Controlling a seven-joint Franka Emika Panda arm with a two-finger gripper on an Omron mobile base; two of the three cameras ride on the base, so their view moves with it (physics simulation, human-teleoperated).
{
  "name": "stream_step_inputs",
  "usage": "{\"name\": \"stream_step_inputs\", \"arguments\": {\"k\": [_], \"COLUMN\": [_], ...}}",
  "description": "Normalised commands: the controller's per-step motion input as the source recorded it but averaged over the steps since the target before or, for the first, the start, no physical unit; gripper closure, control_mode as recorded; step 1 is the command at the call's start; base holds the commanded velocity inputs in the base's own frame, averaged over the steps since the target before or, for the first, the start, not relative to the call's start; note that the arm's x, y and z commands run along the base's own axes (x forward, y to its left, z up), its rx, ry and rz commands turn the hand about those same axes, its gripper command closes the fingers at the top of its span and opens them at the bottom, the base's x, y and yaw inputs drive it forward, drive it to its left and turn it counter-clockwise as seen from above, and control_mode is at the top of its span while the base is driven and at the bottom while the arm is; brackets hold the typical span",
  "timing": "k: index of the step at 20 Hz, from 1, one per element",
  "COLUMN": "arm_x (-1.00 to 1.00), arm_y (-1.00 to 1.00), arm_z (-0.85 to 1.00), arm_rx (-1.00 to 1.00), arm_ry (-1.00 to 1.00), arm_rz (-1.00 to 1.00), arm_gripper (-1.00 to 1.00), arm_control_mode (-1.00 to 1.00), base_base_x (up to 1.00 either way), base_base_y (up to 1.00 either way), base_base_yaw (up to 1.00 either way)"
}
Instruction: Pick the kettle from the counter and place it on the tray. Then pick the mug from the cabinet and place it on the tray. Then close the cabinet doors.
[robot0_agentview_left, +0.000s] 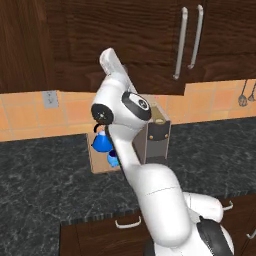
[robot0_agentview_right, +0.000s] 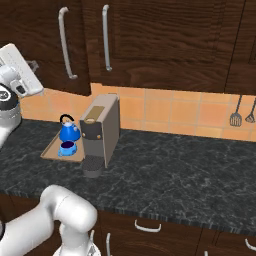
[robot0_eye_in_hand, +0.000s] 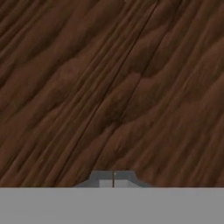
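The blue kettle (robot0_agentview_right: 69, 133) stands on the tan tray (robot0_agentview_right: 49, 151), with the small blue mug (robot0_agentview_right: 66, 148) just in front of it on the same tray. From the left side, the kettle (robot0_agentview_left: 102, 143), mug (robot0_agentview_left: 113, 159) and tray (robot0_agentview_left: 98, 164) are partly hidden behind my arm. My gripper (robot0_eye_in_hand: 113, 180) is shut with nothing in it, its tips close against dark wood of the cabinet doors (robot0_eye_in_hand: 109, 87), where a thin seam runs. My hand is raised to the cabinet doors (robot0_agentview_right: 45, 45) beside their silver bar handles (robot0_agentview_right: 65, 42).
A grey coffee machine (robot0_agentview_right: 101, 129) stands on the dark counter (robot0_agentview_right: 175, 170) right of the tray. Kitchen utensils (robot0_agentview_right: 236, 117) hang on the orange tile wall at the right. A wall socket (robot0_agentview_left: 50, 99) sits at the left. Drawers lie below the counter edge.
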Motion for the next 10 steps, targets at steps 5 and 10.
{"name": "stream_step_inputs", "arguments": {"k": [5,10], "arm_x": [0.84,0.70], "arm_y": [-0.56,-0.57], "arm_z": [0.00,0.00], "arm_rx": [0.11,0.10], "arm_ry": [0.00,0.00], "arm_rz": [0.24,0.21], "arm_gripper": [1.00,1.00], "arm_control_mode": [-1.00,-1.00], "base_base_x": [0.00,0.00], "base_base_y": [0.00,0.00], "base_base_yaw": [0.00,0.00]}}
